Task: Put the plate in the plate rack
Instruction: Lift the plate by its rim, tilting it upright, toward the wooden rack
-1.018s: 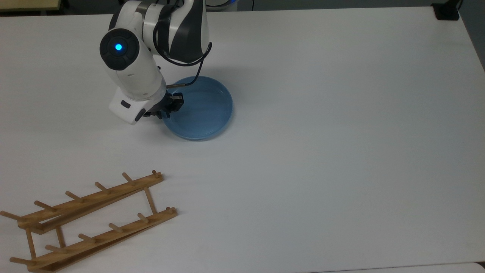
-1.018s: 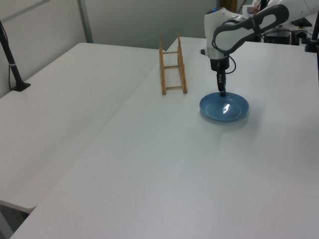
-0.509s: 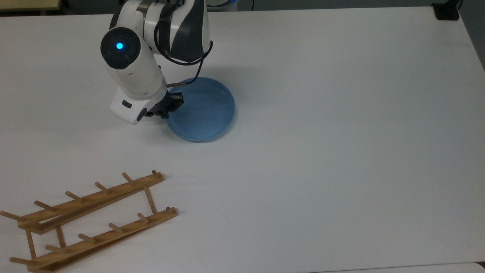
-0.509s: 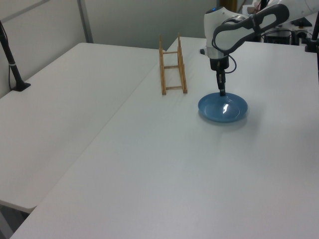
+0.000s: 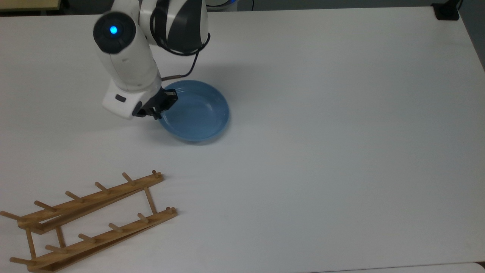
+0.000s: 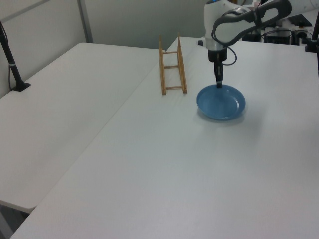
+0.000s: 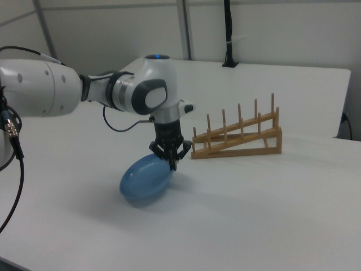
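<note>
Here the gripper is closed on the rim of the round, glossy light-blue plate, which tilts with the gripped edge raised.

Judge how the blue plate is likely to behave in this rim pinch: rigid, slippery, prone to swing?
The plate probably stays rigid: it hangs tilted from the hand without sagging. Its glossy surface suggests it may slip. Pinched at one rim point, with the far edge low toward the table, it could pivot or swing.
</note>
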